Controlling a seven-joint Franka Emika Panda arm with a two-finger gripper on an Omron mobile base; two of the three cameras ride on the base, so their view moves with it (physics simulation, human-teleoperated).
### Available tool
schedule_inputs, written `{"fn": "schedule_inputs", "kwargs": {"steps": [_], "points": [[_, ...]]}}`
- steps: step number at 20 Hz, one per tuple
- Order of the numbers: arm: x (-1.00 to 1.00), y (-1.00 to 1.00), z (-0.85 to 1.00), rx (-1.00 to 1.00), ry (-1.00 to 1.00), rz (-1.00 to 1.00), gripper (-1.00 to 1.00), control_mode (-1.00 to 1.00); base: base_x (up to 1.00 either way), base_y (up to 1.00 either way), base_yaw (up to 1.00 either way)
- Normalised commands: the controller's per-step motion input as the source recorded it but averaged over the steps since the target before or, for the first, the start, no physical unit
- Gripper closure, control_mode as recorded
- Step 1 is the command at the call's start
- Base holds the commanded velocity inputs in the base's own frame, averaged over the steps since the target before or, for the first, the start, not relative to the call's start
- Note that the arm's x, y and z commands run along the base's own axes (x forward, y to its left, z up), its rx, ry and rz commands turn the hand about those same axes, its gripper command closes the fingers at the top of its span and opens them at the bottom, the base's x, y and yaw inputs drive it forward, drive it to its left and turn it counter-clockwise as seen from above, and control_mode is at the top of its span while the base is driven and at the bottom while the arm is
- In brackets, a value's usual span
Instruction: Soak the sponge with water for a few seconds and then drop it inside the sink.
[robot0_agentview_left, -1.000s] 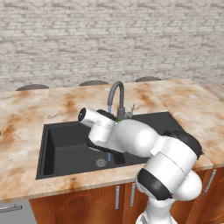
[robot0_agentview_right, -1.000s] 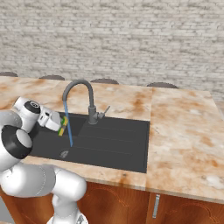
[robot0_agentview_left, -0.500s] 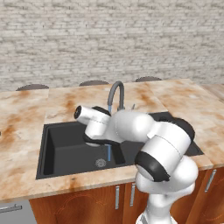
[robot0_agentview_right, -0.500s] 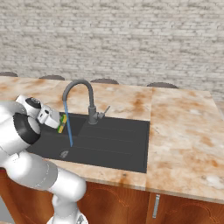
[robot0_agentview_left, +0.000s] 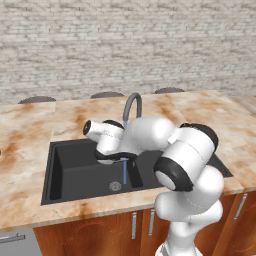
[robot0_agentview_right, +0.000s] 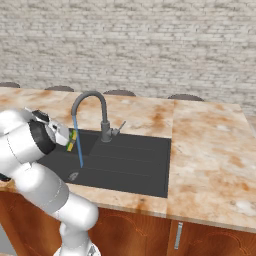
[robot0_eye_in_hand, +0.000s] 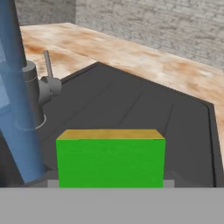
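Sponge (robot0_eye_in_hand: 110, 159) held beside the water (robot0_agentview_right: 78, 142)
The gripper (robot0_agentview_right: 70, 141) is closed on it above the sink (robot0_agentview_right: 150, 175), seemingly just beside the stream.

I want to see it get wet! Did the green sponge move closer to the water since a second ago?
Not clearly. In the right base view the sponge, held in the gripper, sits just left of the water; earlier it was in about the same spot.

Sponge (robot0_eye_in_hand: 110, 159) beside the water (robot0_agentview_right: 78, 145) (over the sink (robot0_agentview_right: 130, 167)).

Two rear base views over one sink (robot0_agentview_left: 65, 170) (hand view close).
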Motion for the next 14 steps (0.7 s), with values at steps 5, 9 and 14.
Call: {"fn": "schedule_inputs", "kwargs": {"steps": [5, 9, 14], "points": [[0.15, 0.0, -0.24, 0.0, 0.01, 0.0, 1.0, -1.0, 0.0, 0.0, 0.0], [0.13, 0.0, -0.11, 0.0, 0.03, 0.0, 1.0, -1.0, 0.0, 0.0, 0.0], [0.09, 0.0, -0.01, 0.0, 0.05, 0.0, 1.0, -1.0, 0.0, 0.0, 0.0]]}}
